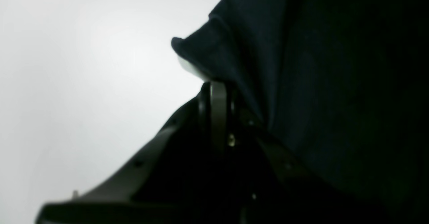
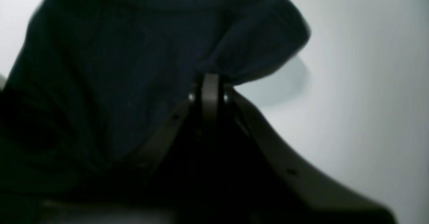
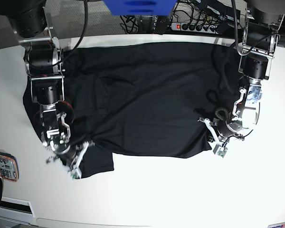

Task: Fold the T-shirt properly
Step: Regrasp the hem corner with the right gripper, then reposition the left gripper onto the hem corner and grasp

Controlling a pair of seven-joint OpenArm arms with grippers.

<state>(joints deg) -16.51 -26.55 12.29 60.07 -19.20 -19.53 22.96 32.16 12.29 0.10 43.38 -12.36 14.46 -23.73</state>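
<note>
One black T-shirt (image 3: 142,95) lies spread across the white tabletop (image 3: 180,194), a claw pinching each side.

The shirt is wrinkled, its lower edge uneven with a flap hanging at one corner. The left claw (image 1: 214,86) is clamped on a fold of its hem; the right claw (image 2: 209,80) is likewise closed on bunched fabric. Two arms, one shirt.

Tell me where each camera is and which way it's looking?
Left wrist: on the left arm, looking along its shut tool at pinched T-shirt and white table.
Right wrist: on the right arm, looking along its shut tool at pinched cloth.
Base: high above, looking down at both arms, the left tool on its right.
Shared: all show the black T-shirt.
</note>
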